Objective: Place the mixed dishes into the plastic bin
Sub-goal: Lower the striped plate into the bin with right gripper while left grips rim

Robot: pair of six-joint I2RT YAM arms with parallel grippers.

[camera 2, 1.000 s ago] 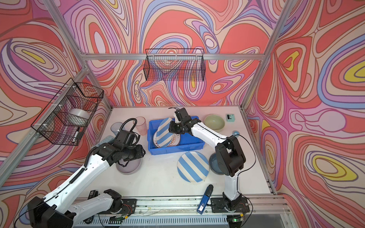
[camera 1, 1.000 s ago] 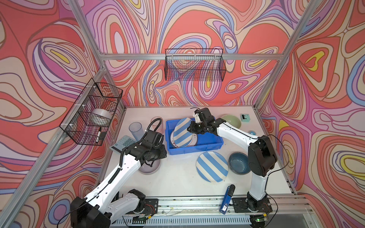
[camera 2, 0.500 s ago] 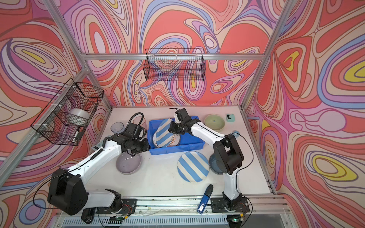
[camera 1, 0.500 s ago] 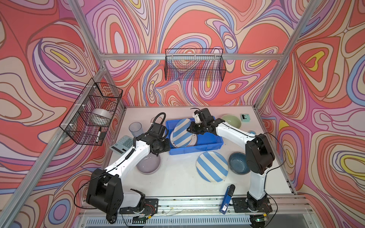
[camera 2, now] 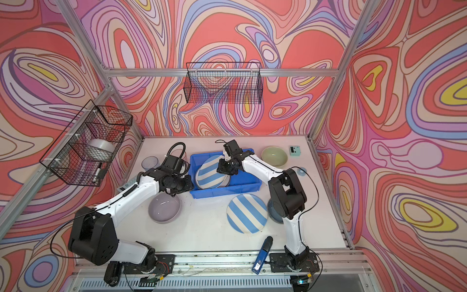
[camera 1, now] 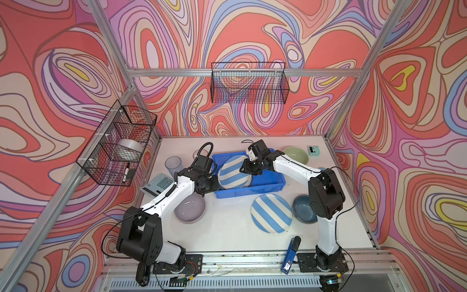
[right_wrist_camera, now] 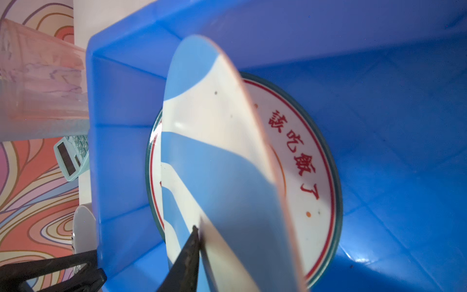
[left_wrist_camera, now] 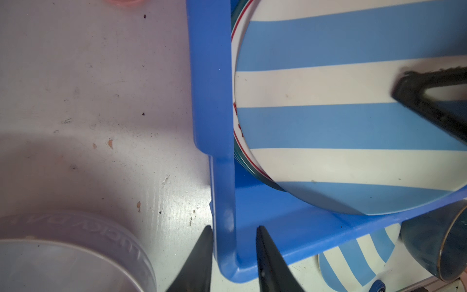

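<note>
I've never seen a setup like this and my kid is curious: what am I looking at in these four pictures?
Two white robot arms stand at a table, each ending in two fingers. Two pictures look down on everything from above; two come from cameras on the arms' wrists. The left fingers stand open on either side of the wall of the blue bin. The right fingers are at the edge of a striped plate that leans tilted in the bin over a lettered plate; whether they grip it, I cannot tell. Outside the bin lie a second striped plate, a lavender bowl, a dark blue bowl, a green bowl, a grey cup and a calculator.
</note>
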